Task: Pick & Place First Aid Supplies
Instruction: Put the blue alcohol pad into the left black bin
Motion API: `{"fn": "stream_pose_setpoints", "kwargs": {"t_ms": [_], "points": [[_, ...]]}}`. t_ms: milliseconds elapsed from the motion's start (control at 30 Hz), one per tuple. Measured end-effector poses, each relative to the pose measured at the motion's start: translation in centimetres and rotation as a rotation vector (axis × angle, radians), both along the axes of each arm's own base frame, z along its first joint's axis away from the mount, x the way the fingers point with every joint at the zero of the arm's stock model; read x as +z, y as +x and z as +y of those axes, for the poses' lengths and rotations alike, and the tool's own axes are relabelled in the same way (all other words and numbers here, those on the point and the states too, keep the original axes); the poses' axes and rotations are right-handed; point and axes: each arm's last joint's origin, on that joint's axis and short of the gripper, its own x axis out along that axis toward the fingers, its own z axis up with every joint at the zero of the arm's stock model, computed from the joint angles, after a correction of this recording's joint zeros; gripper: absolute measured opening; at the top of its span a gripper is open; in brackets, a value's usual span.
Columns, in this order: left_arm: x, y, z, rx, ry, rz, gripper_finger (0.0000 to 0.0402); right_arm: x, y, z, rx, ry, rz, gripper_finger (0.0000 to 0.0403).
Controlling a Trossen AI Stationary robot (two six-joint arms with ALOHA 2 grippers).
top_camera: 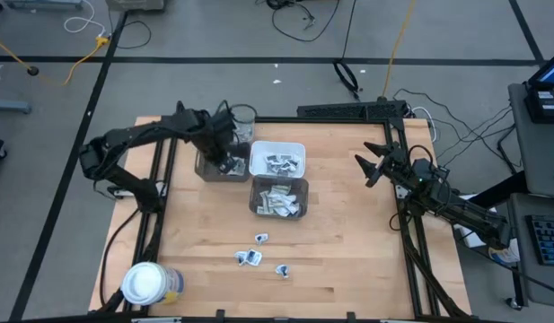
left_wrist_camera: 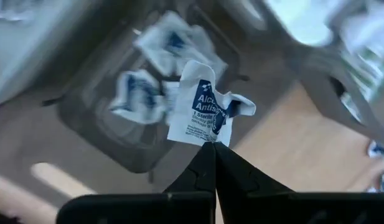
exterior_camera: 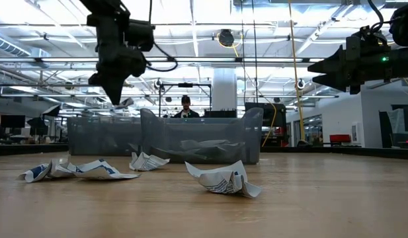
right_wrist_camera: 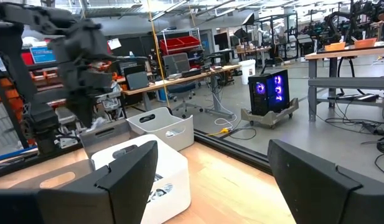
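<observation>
My left gripper (top_camera: pixel 228 162) hangs above the grey bin (top_camera: pixel 207 169) at the table's far left, shut on a white packet with blue print (left_wrist_camera: pixel 203 104). More packets (left_wrist_camera: pixel 139 93) lie in that bin below it. A white bin (top_camera: pixel 277 160) and a second grey bin (top_camera: pixel 278 198) beside it also hold packets. Four crumpled packets (top_camera: pixel 261 238) (top_camera: pixel 248 257) (top_camera: pixel 282 270) lie on the wood nearer the front edge. My right gripper (top_camera: pixel 375 163) waits open in the air at the table's right, touching nothing. My left gripper pinches the packet's lower edge (left_wrist_camera: pixel 207 140) between its two shut fingertips (left_wrist_camera: pixel 204 163), coming from above and pointing down. The packet is lifted clear and sticks out crumpled past the fingertips, over the grey bin.
A white-lidded round jar (top_camera: pixel 146 283) stands at the near left corner. A clear bin (top_camera: pixel 244 120) stands at the far edge behind the other bins. In the low view, crumpled packets (exterior_camera: pixel 223 180) (exterior_camera: pixel 78 170) lie in front of the bins (exterior_camera: pixel 197 140). Bare wood spreads between the bins and my right arm.
</observation>
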Motion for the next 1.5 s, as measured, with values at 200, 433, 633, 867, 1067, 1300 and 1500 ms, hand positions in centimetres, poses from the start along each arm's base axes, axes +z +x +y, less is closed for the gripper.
{"fn": "stream_pose_setpoints", "kwargs": {"t_ms": [200,433,633,867,1067,1300,1500], "points": [[0.0,-2.2,3.0,0.119,-0.008,0.02,0.0,0.0,0.0,0.0,0.0,0.0,0.0,0.0297],[-1.9,-1.5,4.2,0.123,0.003,0.093,0.0,0.0,0.0,0.0,0.0,0.0,0.0,0.0297],[-4.3,0.3,4.9,0.104,-0.009,0.112,0.0,0.0,0.0,0.0,0.0,0.0,0.0,0.0297],[-6.9,2.1,5.3,0.076,-0.034,0.105,0.0,0.0,0.0,0.0,0.0,0.0,0.0,0.0297],[-7.1,2.7,5.3,0.084,-0.018,0.081,0.0019,0.0,0.0,0.0,0.0,0.0,0.0,0.0297],[-6.6,2.6,5.2,0.074,0.001,0.068,0.0122,0.0,0.0,0.0,0.0,0.0,0.0,0.0297],[-6.6,2.5,5.2,0.074,-0.003,0.076,0.0226,0.0,0.0,0.0,0.0,0.0,0.0,0.0297]]}}
